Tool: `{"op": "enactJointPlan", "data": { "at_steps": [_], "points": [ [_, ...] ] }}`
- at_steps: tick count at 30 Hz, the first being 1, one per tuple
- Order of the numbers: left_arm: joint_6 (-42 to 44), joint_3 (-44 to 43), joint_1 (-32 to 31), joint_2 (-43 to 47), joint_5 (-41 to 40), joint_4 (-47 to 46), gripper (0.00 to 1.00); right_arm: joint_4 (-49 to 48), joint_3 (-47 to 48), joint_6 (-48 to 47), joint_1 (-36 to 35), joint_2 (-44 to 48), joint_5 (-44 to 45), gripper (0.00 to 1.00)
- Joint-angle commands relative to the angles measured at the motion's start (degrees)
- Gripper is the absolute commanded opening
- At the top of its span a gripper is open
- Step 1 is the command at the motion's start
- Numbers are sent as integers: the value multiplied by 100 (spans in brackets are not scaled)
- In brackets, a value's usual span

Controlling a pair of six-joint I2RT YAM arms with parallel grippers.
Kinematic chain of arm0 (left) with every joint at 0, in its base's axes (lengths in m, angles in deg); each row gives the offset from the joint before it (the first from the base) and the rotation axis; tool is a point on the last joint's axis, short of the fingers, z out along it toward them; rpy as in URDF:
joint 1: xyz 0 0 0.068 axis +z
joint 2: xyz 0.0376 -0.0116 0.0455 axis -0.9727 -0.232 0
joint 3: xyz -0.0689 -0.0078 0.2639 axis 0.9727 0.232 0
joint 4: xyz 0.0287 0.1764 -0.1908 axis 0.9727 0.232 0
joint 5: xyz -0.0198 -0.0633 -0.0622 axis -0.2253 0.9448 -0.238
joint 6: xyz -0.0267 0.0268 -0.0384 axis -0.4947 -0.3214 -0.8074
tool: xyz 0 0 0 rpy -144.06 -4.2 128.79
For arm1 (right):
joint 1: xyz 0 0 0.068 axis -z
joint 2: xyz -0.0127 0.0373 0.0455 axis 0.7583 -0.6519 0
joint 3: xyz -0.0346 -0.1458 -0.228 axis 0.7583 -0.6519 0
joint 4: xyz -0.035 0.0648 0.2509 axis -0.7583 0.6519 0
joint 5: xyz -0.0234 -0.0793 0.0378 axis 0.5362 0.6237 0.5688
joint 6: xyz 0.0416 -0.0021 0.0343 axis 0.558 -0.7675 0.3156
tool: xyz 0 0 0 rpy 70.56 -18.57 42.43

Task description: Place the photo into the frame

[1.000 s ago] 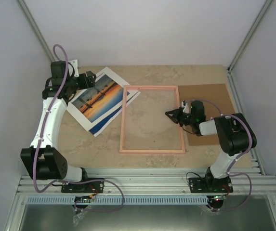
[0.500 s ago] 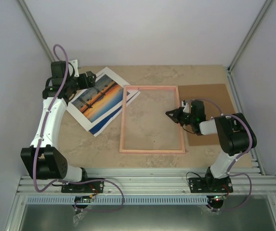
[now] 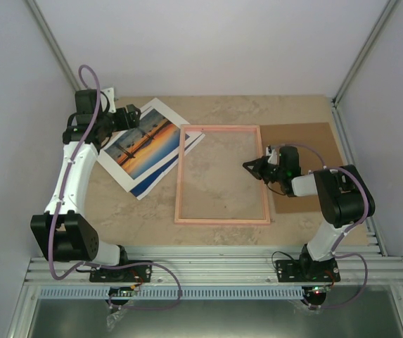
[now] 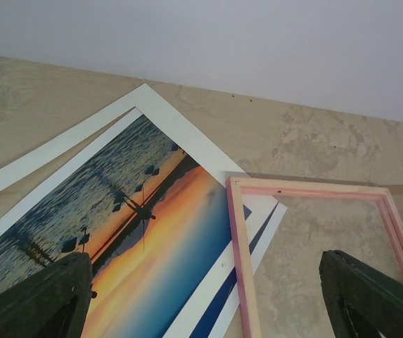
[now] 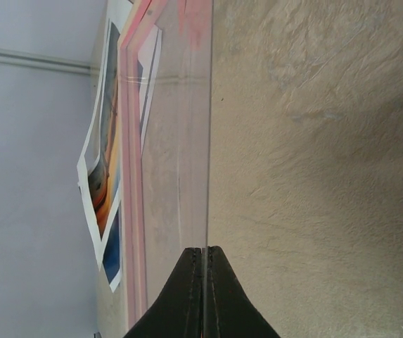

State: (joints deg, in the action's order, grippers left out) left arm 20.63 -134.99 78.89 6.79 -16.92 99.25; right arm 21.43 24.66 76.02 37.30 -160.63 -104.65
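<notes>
From above, the photo point(image 3: 148, 144) lies face up and skewed on the far left of the counter point(image 3: 222, 105). One of its corners overlaps the frame point(image 3: 222, 128), which lies flat in the middle with mostly counter showing through it. A brown cardboard sheet point(image 3: 306, 141) lies just beside the frame's right rail. The left jaws hang over the photo's far edge, and the right jaws sit inside the frame near that right rail.

The left wrist view shows the left jaws spread wide above the photo with nothing between them. The frame's pink corner rests on top of the photo's corner.

The right wrist view shows the right jaws closed tight, tips together, low over the counter. The edge of a thin clear sheet point(image 5: 176, 176) runs on from the tips, and it is most likely pinched.

The job looks barely begun: the photo is not yet gripped, squared up or laid in the frame
</notes>
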Motion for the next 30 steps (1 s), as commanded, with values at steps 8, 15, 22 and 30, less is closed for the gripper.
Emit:
{"op": "enactJointPlan", "data": {
  "at_steps": [8, 15, 22, 30],
  "points": [
    [11, 10, 44, -5, 74, -162, 90, 85, 172, -329, 72, -149, 109, 0],
    [11, 14, 46, -19, 82, -161, 90, 268, 256, -499, 85, -174, 75, 1],
    [7, 24, 50, -24, 82, -159, 90, 372, 349, -716, 84, -210, 22, 0],
    [11, 15, 49, -53, 91, -163, 90, 272, 375, -840, 85, -228, -4, 0]
  ]
}}
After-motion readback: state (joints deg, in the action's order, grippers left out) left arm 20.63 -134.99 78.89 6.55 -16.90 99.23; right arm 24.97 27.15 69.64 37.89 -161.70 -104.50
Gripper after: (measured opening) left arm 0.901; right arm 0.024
